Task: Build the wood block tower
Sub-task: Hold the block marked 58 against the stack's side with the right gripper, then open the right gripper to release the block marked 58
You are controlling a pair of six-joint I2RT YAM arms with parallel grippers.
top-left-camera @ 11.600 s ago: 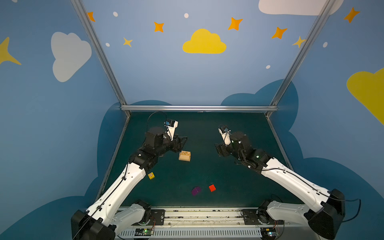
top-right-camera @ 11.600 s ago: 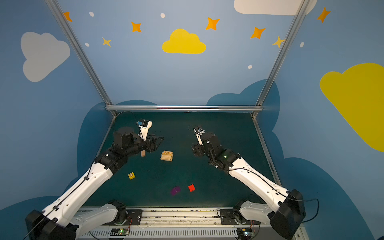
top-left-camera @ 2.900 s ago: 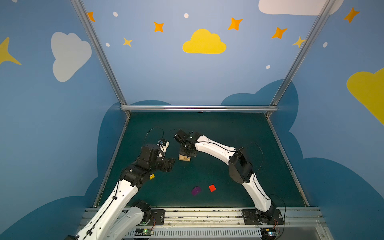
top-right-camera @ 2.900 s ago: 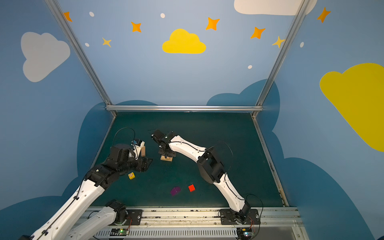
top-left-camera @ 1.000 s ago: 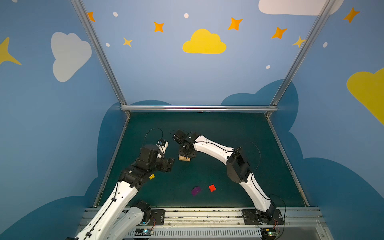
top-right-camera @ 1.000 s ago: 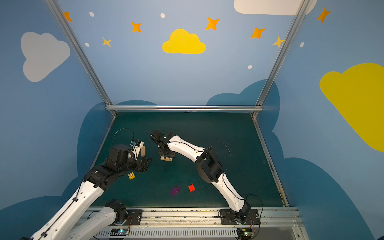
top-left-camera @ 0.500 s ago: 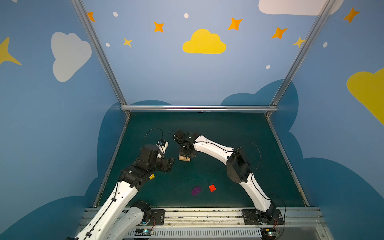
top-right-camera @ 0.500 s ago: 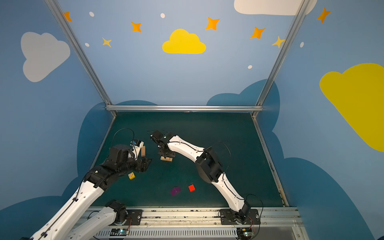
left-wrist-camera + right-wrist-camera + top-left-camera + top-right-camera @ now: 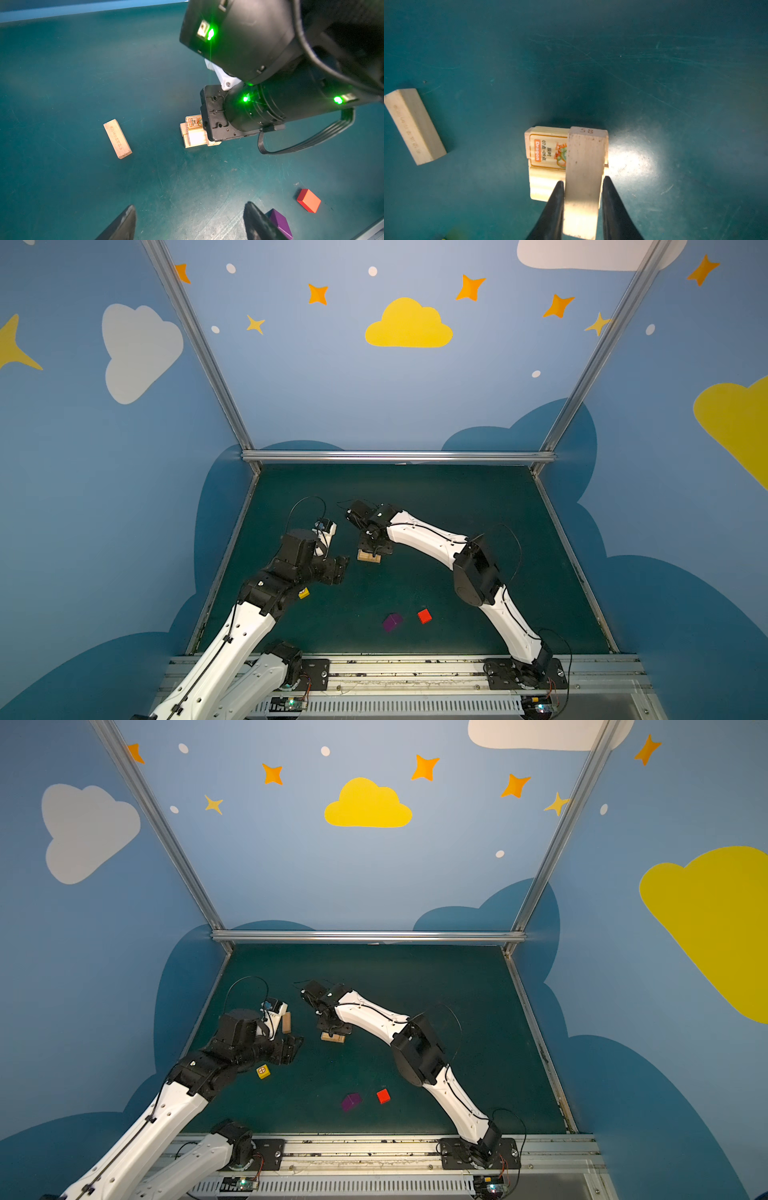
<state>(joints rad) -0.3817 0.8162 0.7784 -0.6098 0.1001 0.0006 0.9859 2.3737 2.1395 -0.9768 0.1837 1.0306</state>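
Right pincer (image 9: pixel 582 181) of mine was clenched on a pale bare wooden plank (image 9: pixel 585 158), with a black finger against each long side. That plank lay crosswise over the pale wooden plank with orange print (image 9: pixel 548 153), which sat on the small tower of tan planks (image 9: pixel 369 556). The tower stood on the dark green worktop (image 9: pixel 457 497), left of centre in both top views. Whether the held plank rested on the tower or hung just above it, I could not tell. My left pincer (image 9: pixel 190 207) was spread wide and held nothing, hovering near the tower. A loose pale wooden plank (image 9: pixel 117 138) lay flat beside the tower, apart from it. A small yellow cube (image 9: pixel 263 1071) sat by my left arm. A small purple cube (image 9: pixel 392 622) and a small red cube (image 9: pixel 424 615) lay near each other toward the front edge.
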